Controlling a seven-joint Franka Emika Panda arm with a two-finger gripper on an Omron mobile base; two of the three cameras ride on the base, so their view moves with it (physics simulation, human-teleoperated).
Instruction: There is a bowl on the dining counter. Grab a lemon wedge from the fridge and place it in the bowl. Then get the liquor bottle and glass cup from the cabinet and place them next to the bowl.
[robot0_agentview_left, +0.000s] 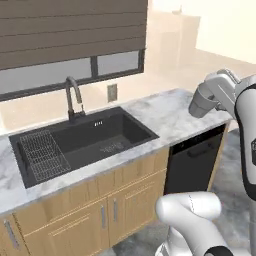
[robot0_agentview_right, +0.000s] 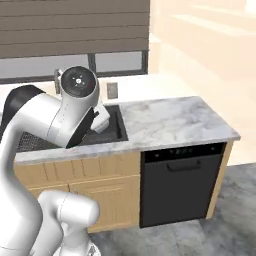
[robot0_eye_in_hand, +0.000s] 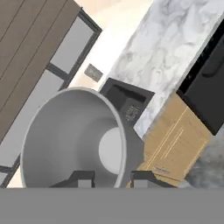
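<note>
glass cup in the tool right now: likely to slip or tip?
The glass cup looks smooth and tapered, so it may slide in the tool. It's pinched at the rim, so it could pivot. Probably light; fragile if really glass.

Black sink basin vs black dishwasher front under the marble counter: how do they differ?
The black sink basin is recessed into the top of the marble counter and faces up; the black dishwasher front stands vertical below it. The basin holds a wire rack; the dishwasher front is flat with a bar handle. Both are matte black and rectangular.
</note>
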